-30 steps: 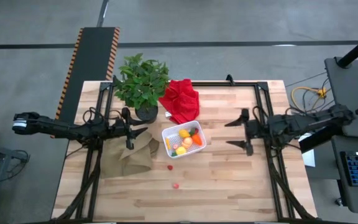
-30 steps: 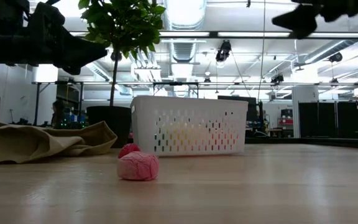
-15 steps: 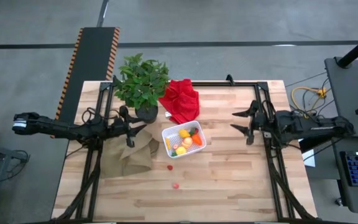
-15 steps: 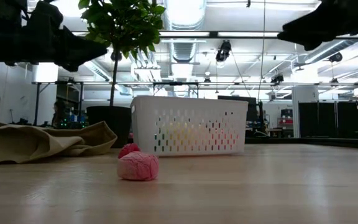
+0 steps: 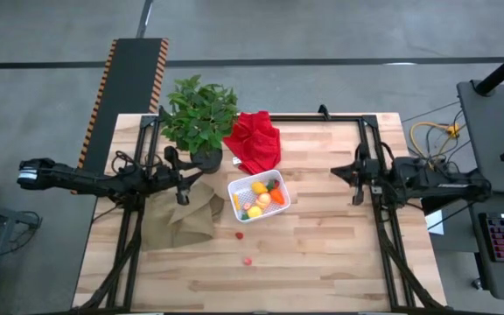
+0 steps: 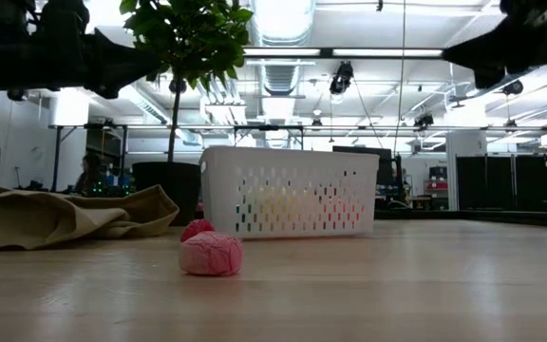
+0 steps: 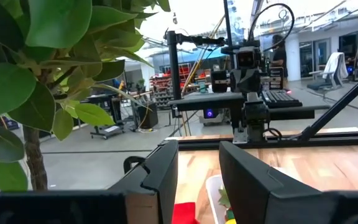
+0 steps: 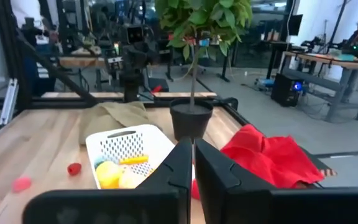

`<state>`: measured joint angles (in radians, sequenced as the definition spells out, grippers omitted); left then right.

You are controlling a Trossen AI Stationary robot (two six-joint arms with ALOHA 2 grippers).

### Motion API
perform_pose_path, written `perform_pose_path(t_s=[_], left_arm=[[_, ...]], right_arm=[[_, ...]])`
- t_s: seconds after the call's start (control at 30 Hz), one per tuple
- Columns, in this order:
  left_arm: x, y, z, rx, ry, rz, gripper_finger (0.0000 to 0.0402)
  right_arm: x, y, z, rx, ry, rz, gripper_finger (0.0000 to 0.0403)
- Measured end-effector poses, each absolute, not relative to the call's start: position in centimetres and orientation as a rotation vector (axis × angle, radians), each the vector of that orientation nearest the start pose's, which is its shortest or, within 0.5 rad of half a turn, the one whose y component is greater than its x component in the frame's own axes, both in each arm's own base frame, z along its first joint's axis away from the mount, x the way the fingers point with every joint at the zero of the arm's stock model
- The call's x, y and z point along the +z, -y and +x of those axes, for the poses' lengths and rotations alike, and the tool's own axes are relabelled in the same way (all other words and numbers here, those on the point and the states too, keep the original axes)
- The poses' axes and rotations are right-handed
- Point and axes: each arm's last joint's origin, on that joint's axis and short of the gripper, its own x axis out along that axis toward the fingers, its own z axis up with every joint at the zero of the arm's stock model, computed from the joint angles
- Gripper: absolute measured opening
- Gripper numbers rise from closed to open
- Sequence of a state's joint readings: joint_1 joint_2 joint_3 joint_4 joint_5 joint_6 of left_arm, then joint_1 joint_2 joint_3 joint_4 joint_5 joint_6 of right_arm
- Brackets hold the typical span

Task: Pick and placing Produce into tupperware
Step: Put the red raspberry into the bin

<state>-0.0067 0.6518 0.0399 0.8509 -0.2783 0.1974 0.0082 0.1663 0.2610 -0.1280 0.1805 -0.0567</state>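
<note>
Tupperware (image 5: 257,196) sits mid-table holding mixed produce (image 5: 262,198); two red berries (image 5: 240,234) lie on bare wood nearer the front edge. Left gripper (image 5: 185,182) hovers over the paper bag (image 5: 180,220), fingers slightly apart, empty. Right gripper (image 5: 354,181), nearly closed, empty, hangs well right of the container.

Tupperware (image 5: 257,196) at table (image 5: 322,254) centre, holding produce (image 5: 263,199). Behind it, cloth (image 5: 255,142); potted plant (image 5: 199,118) left of that. Paper bag (image 5: 185,219) left of tupperware. Two berries (image 5: 240,234) on table in front. Left gripper (image 5: 185,178) above bag, beside plant pot; right gripper (image 5: 354,182) well right of tupperware.
</note>
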Motion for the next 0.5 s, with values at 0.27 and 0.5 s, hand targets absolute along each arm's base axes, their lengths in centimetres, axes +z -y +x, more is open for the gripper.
perform_pose_path(t_s=[0.27,0.5], left_arm=[[19.4,-0.7,13.9,0.282,0.217,0.073,0.0105],[19.4,-0.7,13.9,0.279,0.216,0.059,0.0105]], right_arm=[[19.8,0.5,9.4,-0.176,0.018,-0.050,0.0009],[19.5,0.5,9.5,-0.177,0.030,-0.073,0.0009]])
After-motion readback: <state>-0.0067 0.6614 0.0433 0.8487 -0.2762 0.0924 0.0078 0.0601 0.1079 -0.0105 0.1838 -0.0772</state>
